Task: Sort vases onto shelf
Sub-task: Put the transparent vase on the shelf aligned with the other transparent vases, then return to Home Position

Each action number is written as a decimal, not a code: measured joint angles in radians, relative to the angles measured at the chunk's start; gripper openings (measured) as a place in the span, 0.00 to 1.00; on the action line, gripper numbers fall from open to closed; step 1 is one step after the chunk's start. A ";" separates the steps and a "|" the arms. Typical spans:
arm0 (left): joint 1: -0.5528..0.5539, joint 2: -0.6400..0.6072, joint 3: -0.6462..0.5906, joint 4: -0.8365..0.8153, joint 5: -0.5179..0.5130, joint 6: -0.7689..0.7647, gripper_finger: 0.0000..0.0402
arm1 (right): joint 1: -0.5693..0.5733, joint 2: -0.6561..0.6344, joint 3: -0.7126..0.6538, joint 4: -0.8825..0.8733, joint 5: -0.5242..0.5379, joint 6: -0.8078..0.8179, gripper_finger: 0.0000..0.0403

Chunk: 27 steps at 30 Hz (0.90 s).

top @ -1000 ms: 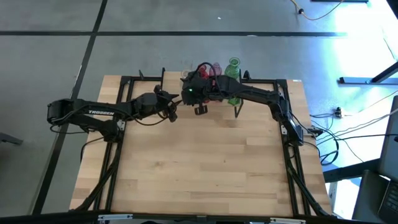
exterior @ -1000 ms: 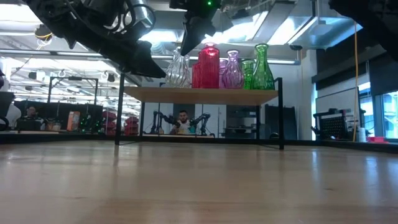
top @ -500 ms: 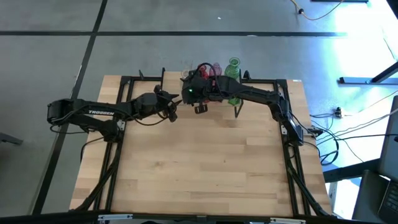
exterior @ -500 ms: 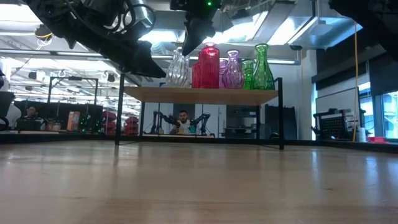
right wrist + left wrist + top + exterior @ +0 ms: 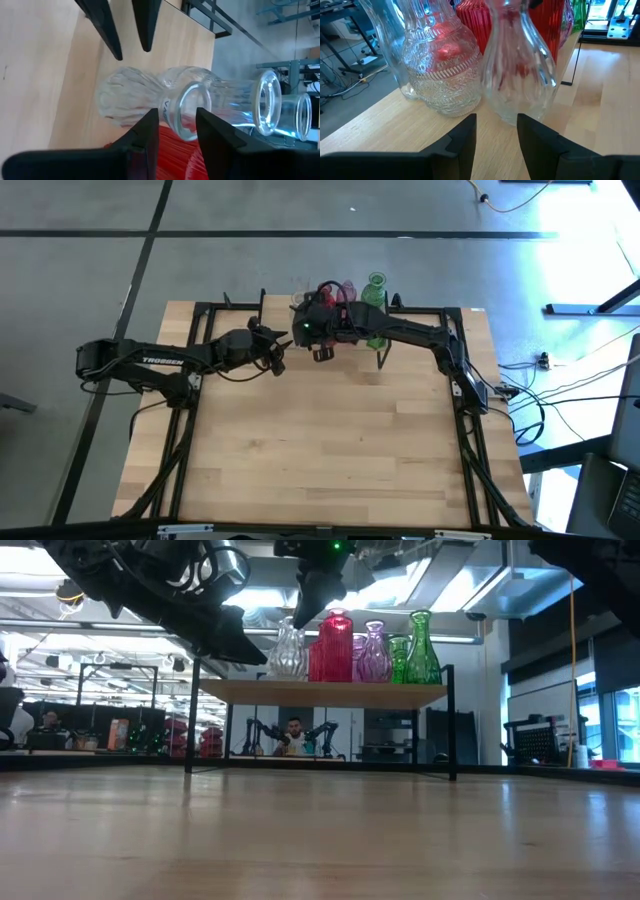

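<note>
The clear vase (image 5: 520, 75) stands upright on the shelf (image 5: 320, 693) among the other vases (image 5: 375, 650). Right gripper (image 5: 176, 125) hovers over its mouth, jaws part open, holding nothing. Left gripper (image 5: 496, 131) faces its belly, likewise empty. Judged light, rigid, slippery, breakable; grip the narrow neck.

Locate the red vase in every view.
High view: red vase at the far table edge, partly under the right arm.
Low view: on the shelf, right of the clear vases.
Left wrist view: behind the clear vases.
Right wrist view: beyond the smooth clear vase.
Shared landmark: that smooth clear vase.
</note>
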 joint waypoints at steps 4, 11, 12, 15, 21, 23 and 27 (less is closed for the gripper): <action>0.000 0.000 0.000 0.000 0.000 0.000 0.34 | 0.014 0.000 0.000 -0.002 -0.004 -0.016 0.29; 0.000 0.000 0.000 0.001 0.001 0.000 0.34 | 0.035 0.000 0.000 -0.003 0.055 -0.044 0.29; 0.000 0.000 0.000 0.000 0.002 0.000 0.34 | 0.034 0.000 0.000 -0.003 0.056 -0.043 0.29; -0.001 0.000 0.000 0.000 0.036 -0.006 0.34 | 0.031 0.000 0.000 -0.003 0.062 -0.042 0.29; -0.004 0.000 0.000 -0.001 0.121 -0.031 0.34 | 0.032 0.000 0.000 0.002 0.063 -0.041 0.29; -0.008 0.000 0.000 -0.007 0.121 -0.034 0.34 | 0.033 -0.001 0.000 0.002 0.063 -0.032 0.29; -0.008 0.000 0.000 -0.023 0.111 -0.041 0.34 | 0.039 -0.001 0.000 -0.024 0.064 -0.016 0.29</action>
